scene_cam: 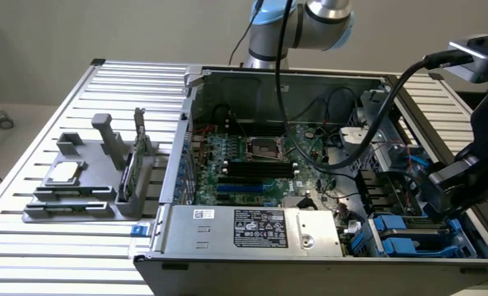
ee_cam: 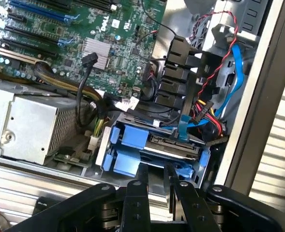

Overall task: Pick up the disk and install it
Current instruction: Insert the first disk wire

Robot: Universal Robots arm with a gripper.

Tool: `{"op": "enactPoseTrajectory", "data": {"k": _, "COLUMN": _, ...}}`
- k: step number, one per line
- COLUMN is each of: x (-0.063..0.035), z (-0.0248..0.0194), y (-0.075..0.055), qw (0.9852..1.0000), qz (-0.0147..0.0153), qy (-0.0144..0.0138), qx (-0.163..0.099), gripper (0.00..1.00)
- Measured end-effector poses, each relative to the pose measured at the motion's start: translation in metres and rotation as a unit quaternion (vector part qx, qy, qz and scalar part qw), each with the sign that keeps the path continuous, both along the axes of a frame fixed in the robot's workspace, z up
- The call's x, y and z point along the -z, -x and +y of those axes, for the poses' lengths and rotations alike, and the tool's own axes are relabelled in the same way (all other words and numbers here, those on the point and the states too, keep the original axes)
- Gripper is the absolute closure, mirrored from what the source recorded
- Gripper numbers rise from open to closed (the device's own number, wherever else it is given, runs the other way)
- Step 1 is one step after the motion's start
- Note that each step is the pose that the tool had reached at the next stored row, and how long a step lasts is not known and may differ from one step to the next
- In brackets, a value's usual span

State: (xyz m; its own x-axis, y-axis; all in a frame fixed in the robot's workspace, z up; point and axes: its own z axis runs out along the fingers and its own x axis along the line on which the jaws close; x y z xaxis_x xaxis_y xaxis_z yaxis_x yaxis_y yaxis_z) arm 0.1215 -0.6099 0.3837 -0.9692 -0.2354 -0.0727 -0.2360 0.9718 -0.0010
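Note:
The disk [ee_cam: 173,144] is a flat silver drive lying in the drive bay at the case's front corner, with blue carrier rails [ee_cam: 131,139] around it. In the exterior view those blue carriers [scene_cam: 408,237] sit at the lower right of the open computer case [scene_cam: 186,154]. My gripper [ee_cam: 157,169] hangs just in front of the bay, its black fingers [ee_cam: 142,186] close to the carrier's near blue edge. A narrow gap shows between them with nothing in it. In the exterior view the gripper [scene_cam: 441,213] hovers over the right side of the case, above the bay.
Blue, red and black cables [ee_cam: 205,92] crowd the space beside the bay. The grey power supply [scene_cam: 252,228] lies beside the bay, next to the motherboard [scene_cam: 252,160]. On the exterior view's left, a grey fixture [scene_cam: 71,203] holds a small square chip [scene_cam: 66,172] and an upright green card [scene_cam: 132,169].

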Motion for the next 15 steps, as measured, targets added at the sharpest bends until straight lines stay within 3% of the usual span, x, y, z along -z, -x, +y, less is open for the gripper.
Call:
{"op": "enactPoseTrajectory", "data": {"k": 4, "x": 0.0000, "z": 0.0000, "y": 0.0000, "qw": 0.9995, "qz": 0.0000, "qy": -0.0001, "qx": 0.032, "gripper": 0.72}}
{"op": "enactPoseTrajectory", "data": {"k": 8, "x": 0.0000, "z": 0.0000, "y": 0.0000, "qw": 0.9979, "qz": 0.0000, "qy": -0.0002, "qx": 0.065, "gripper": 0.72}}
{"op": "enactPoseTrajectory", "data": {"k": 15, "x": 0.0000, "z": 0.0000, "y": 0.0000, "qw": 0.9926, "qz": 0.0000, "qy": -0.0003, "qx": 0.122, "gripper": 0.72}}
